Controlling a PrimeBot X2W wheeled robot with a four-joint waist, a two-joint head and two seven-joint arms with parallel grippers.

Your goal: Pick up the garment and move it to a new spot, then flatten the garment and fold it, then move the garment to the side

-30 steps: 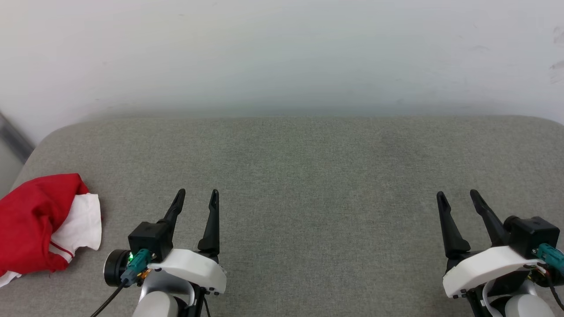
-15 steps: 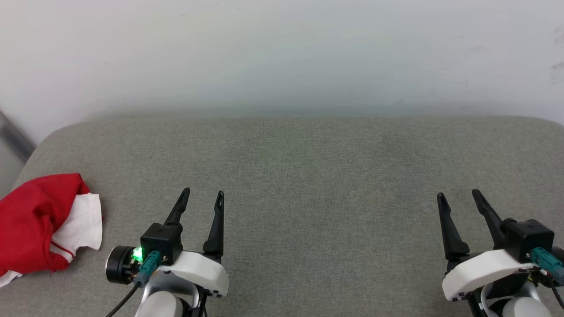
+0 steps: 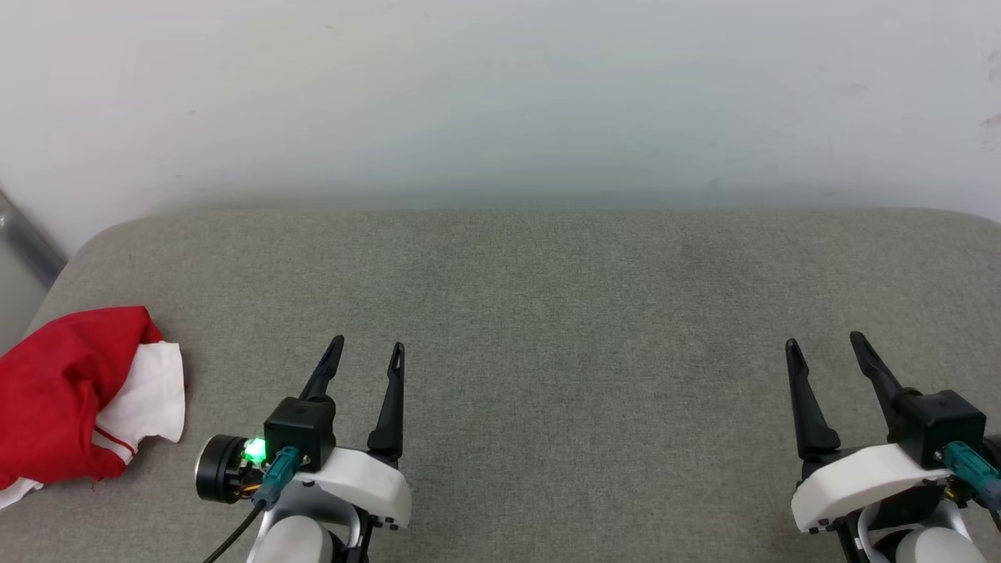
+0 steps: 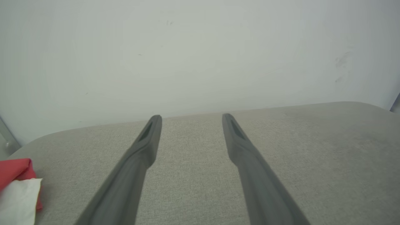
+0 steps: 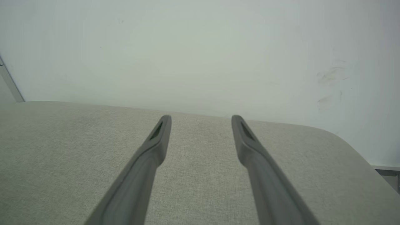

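Note:
The garment [image 3: 66, 395], red with a white sleeve and a red stripe, lies bunched up at the far left of the grey cushioned surface [image 3: 547, 297]; part of it runs past the picture's left edge. In the left wrist view the garment [image 4: 15, 184] peeks in at the lower left. My left gripper [image 3: 367, 348] hovers open to the right of the garment, nothing between its fingers. At the lower right my right gripper [image 3: 825, 342] is open and empty too. Both also show open from the wrists, left gripper [image 4: 191, 118] and right gripper [image 5: 201, 118].
A pale wall [image 3: 500, 94] rises right behind the cushion's far edge. The cushion's rounded left corner sits by a grey metal strip [image 3: 23, 238]. A wide stretch of bare fabric lies between and beyond the two grippers.
My left gripper has stayed in place, to the right of the garment. The right gripper has turned slightly in place. The garment lies as before.

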